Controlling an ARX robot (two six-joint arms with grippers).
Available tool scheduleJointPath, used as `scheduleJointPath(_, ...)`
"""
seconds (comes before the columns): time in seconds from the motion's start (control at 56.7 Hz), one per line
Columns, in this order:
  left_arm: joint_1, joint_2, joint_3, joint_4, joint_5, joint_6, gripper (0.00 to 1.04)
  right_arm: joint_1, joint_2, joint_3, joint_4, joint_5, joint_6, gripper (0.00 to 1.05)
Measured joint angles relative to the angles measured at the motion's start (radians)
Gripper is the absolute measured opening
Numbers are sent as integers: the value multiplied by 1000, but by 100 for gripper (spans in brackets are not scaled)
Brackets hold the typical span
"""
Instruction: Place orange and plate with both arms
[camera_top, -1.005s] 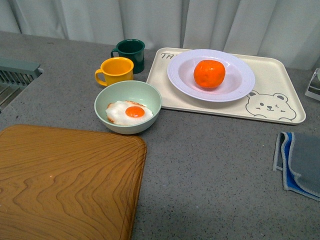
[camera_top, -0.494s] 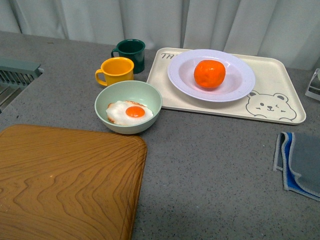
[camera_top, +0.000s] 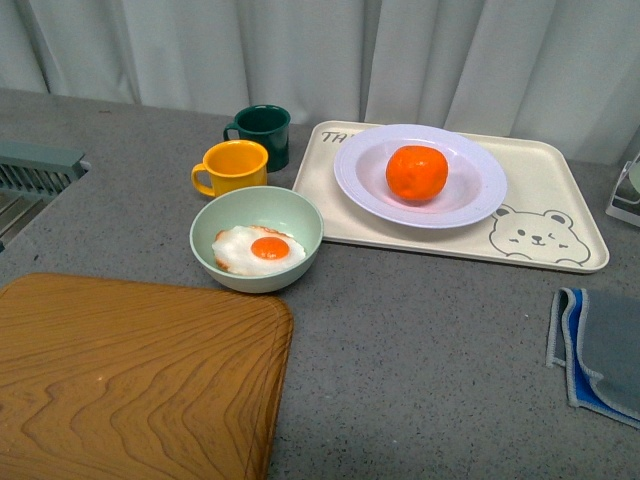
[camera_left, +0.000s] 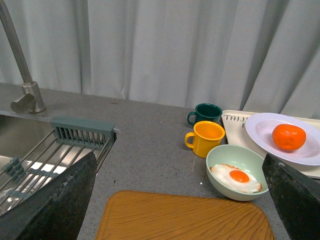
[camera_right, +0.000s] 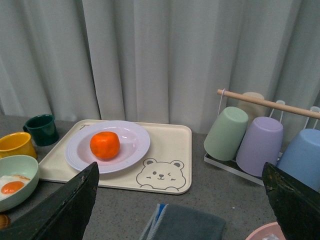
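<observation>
while the orange (camera_top: 416, 172) sits in the plate (camera_top: 470, 203), both pincers gape.

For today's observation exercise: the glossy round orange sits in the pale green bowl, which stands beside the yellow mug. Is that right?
Not quite. The glossy round orange sits in the large white round plate on the cream bear-print tray; the pale green bowl beside the yellow mug holds a fried egg. The front view shows it.
</observation>
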Motion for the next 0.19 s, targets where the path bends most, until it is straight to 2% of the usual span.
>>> scheduleJointPath(0.194,0,0,0,0,0,0,98,0,0,0,0,0,0,95)
